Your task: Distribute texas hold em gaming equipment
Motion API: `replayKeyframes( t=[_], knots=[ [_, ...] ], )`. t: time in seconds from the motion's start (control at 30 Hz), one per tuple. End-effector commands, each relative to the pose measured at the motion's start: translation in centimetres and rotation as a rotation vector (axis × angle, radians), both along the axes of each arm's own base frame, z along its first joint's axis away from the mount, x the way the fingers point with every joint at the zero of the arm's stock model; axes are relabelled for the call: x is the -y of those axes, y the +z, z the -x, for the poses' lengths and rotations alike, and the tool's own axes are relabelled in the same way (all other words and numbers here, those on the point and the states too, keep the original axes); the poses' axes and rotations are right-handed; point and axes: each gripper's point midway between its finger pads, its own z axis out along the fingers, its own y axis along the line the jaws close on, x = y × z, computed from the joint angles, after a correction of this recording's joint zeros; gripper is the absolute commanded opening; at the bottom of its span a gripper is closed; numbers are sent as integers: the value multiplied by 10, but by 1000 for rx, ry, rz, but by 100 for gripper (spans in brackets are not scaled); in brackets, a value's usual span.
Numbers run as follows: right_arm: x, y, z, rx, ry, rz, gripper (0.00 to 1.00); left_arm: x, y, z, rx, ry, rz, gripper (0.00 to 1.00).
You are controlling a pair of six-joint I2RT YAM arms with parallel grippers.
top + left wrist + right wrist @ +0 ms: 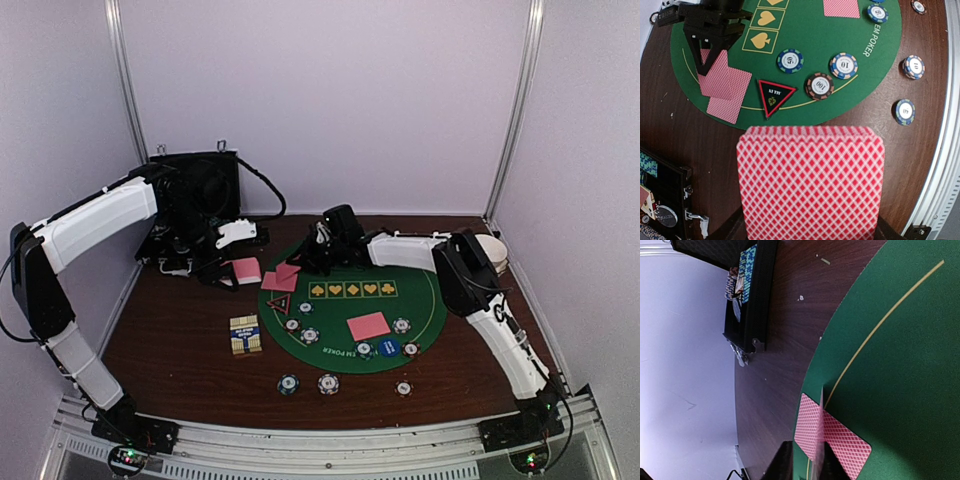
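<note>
**Right gripper** (808, 452): its fingers straddle 1 pink-backed playing card (818, 415) standing on edge, low over the left rim of the green oval felt poker mat (900, 365). I cannot tell whether it is pinching the card or letting it go.
- Under it lies 1 face-down pink-backed card (722, 82), at the mat's edge.
- Judgement: this looks like 1 player's hand, so the card is lowered onto that spot.

**Left gripper** (225, 265): clamped on the pink-backed deck of cards (810, 185). The deck is held flat, backs up, just off the mat's left side and near the lying card.
- Judgement: it is parked there as the supply for the other arm.

**Further out**
- A black-red triangle marker (774, 96) sits just beside the lying card.
- Next to it are a teal striped chip (790, 60), a white-blue striped chip (843, 65) and a red-brown striped chip (819, 86).
- Another face-down pink card spot (368, 326) lies toward the mat's near right, with chips around it.
- More chips rest off the mat on the brown wooden table (170, 330).

**Containers**
- The black hard case (195, 195) is open at far left with its lid upright. Its tray holds rows of chips on edge (742, 267); the count is unreadable.
- A small blue-and-yellow box (245, 333) lies left of the mat. Its contents are not visible.
</note>
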Motion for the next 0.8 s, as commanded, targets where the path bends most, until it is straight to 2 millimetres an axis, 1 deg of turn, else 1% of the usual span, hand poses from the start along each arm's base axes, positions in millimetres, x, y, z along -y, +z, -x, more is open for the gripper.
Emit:
replayKeyframes(
  t=[0.0, 0.07, 0.2, 0.3, 0.43, 0.63, 0.77],
  knots=[
    [-4, -16, 9, 17, 15, 116, 28, 0, 11, 0, 27, -7, 39, 0],
    [0, -13, 11, 35, 21, 152, 37, 0, 11, 1, 26, -8, 40, 0],
    [9, -4, 15, 71, 28, 205, 48, 0, 11, 2, 24, -8, 41, 0],
    [15, 5, 17, 98, 36, 237, 51, 0, 12, 3, 24, -8, 45, 0],
    [18, 21, 20, 143, 65, 256, 56, 0, 11, 3, 19, -7, 45, 0],
    [20, 44, 31, 177, 105, 247, 64, -1, 11, 3, 23, -2, 42, 0],
    [23, 71, 41, 230, 119, 206, 71, -1, 11, 2, 27, 2, 39, 0]
  ],
)
